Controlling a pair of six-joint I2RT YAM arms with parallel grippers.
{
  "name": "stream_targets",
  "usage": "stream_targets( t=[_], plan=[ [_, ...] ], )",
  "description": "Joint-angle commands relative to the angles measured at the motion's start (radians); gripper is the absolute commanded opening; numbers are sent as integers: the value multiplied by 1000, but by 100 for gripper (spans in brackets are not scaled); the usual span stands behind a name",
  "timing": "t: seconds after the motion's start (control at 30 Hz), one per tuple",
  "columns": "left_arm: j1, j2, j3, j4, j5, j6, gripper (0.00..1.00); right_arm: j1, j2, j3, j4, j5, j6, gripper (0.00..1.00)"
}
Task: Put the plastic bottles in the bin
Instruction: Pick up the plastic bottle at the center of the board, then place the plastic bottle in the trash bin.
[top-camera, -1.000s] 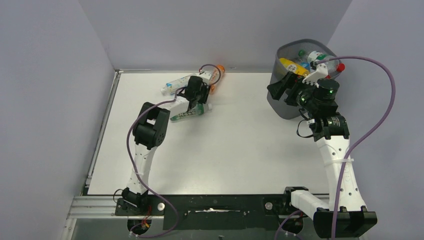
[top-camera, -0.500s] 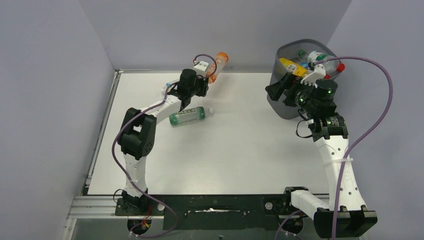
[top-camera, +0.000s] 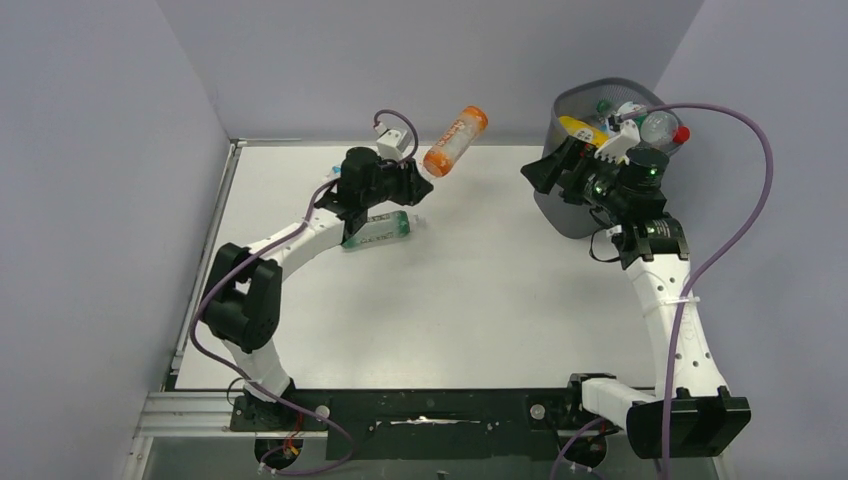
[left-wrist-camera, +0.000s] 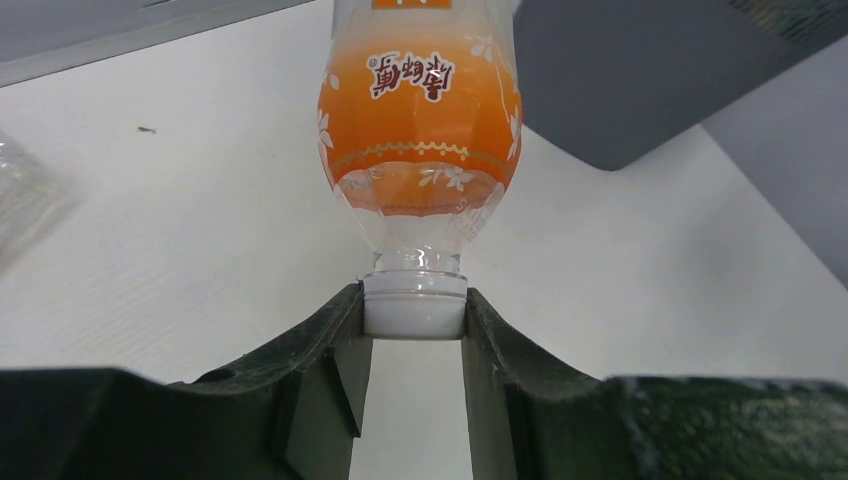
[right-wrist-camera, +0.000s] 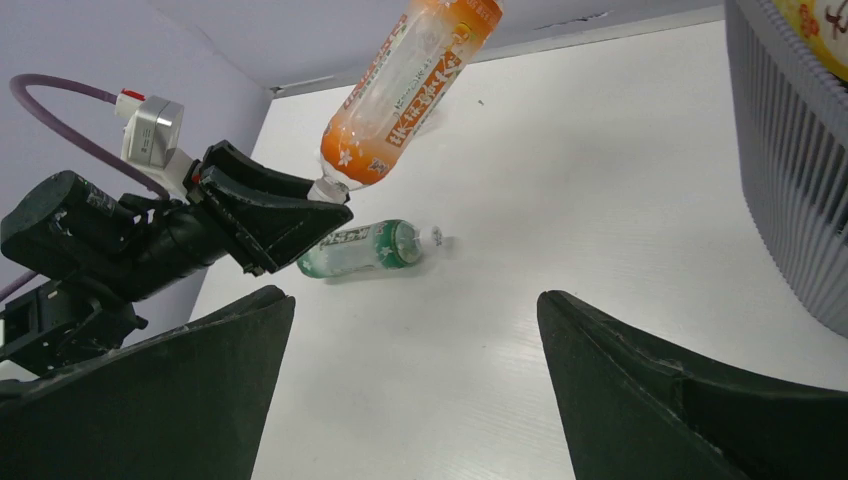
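the left fingers, clamped tight on the orange bottle's white cap, had lifted it off the table within the last second, bound for the bin. the right fingers gaped empty beside it. a green bottle remained.

White tabletop mid-frame, boxed in by plain lavender-grey walls at left, top and right. Aluminium rail along lower edge, black plate bolted there. Soft, even light.
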Motion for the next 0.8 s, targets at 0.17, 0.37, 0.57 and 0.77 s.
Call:
stream_targets(
  t=[0.17,0.37,0.57,0.77],
  plan=[
    [1,-178,-106,298,307,-286,32,-70,34,57,224,-216,146,98],
    [-12,-194,-178,522,443,-494,32,-145,58,15,394,-338,276,98],
    [-52,-187,-214,661,513,-629,32,-150,101,36,448,-364,311,98],
    [-109,-163,-208,701,538,-673,32,-146,129,38,468,-368,324,98]
  ],
)
